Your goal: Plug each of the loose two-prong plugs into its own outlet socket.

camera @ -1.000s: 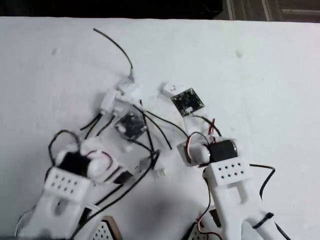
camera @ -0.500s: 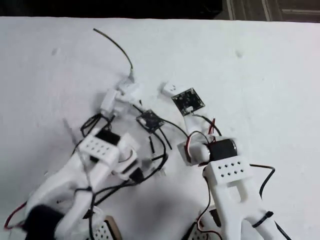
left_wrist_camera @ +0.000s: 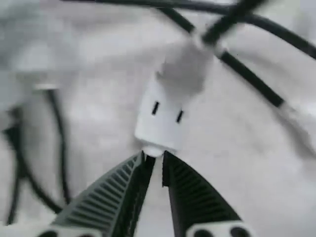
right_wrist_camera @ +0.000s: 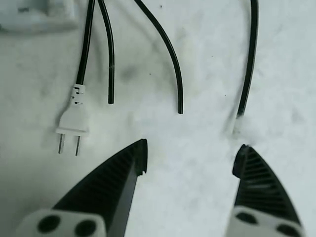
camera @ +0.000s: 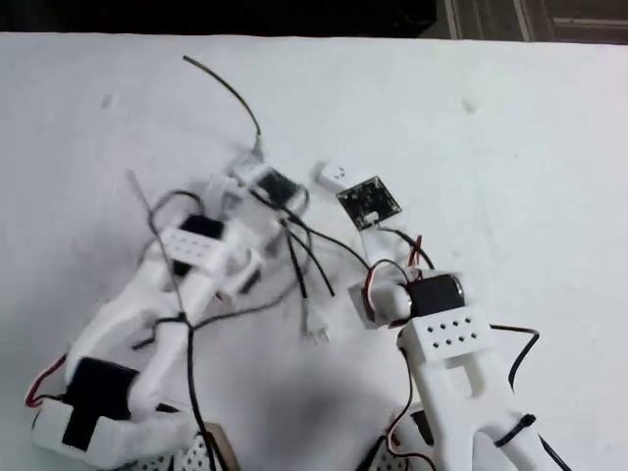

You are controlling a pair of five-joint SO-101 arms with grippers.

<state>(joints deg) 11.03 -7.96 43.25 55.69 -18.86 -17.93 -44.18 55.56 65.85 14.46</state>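
A white outlet socket [left_wrist_camera: 160,118] with two slots lies on the table, a black cable leaving its far end. My left gripper [left_wrist_camera: 154,158] is slightly open, with its tips against the socket's near end. In the high view the left arm [camera: 196,250] stretches to a white socket [camera: 257,175]; a second socket [camera: 334,175] lies to its right. A loose white two-prong plug [camera: 316,327] [right_wrist_camera: 71,123] lies flat between the arms. My right gripper [right_wrist_camera: 191,150] hangs open above bare table beside that plug, holding nothing.
Black cables [camera: 294,245] tangle across the table's middle, with cut ends [right_wrist_camera: 180,111] just beyond the right gripper. A small dark circuit board [camera: 368,199] sits by the right-hand socket. The right arm [camera: 442,334] stands at the front right.
The left arm has swung from the front left corner up to the white sockets, dragging the cables with it. The loose plug shifted slightly. The right arm has kept still.
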